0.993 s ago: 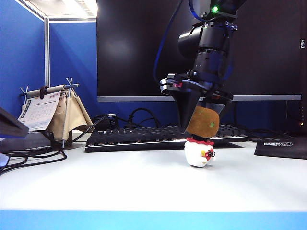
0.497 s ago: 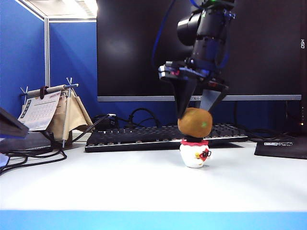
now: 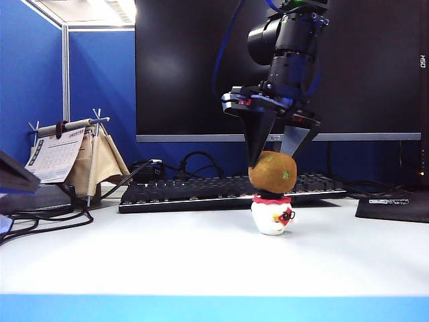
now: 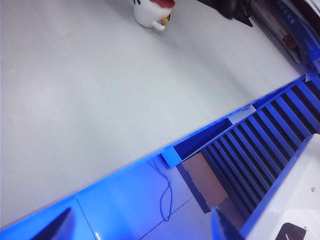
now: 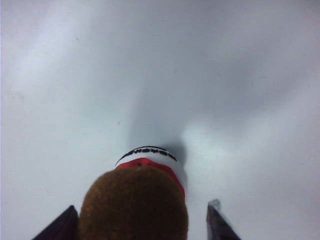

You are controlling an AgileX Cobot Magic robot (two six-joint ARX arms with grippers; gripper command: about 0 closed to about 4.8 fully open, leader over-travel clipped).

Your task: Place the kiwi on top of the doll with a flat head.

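Blue partition panels stood at the far left of the scene you were watching, with a desk calendar (image 3: 55,155) on a small rack before them and loose cables (image 3: 47,218) trailing over the white table (image 3: 167,258). Moving right, you had a black keyboard (image 3: 201,193) lying along the back of the table under a large dark monitor (image 3: 194,67). Right of the middle, the doll (image 3: 272,214) stood upright on the table just in front of the keyboard, and the kiwi (image 3: 272,172) sat on its flat red-rimmed top, lying a little tilted, its small green sticker facing the outside camera. Your right gripper (image 3: 273,149) hung directly above the fruit, pointing down, its two dark fingers spread apart; in the outside view their tips reached down to the upper part of the kiwi, and whether they touched it could not be told, while the right wrist camera showed a clear gap only on the right side of the fruit (image 5: 134,205), so the claw had let go. At the far right a dark mat (image 3: 395,206) lay on the table. Your left gripper (image 4: 140,231) sat well away past the table's blue front edge, only its two fingertips showing in the left wrist view, spread wide with nothing between them, and the doll (image 4: 151,12) small in the distance.
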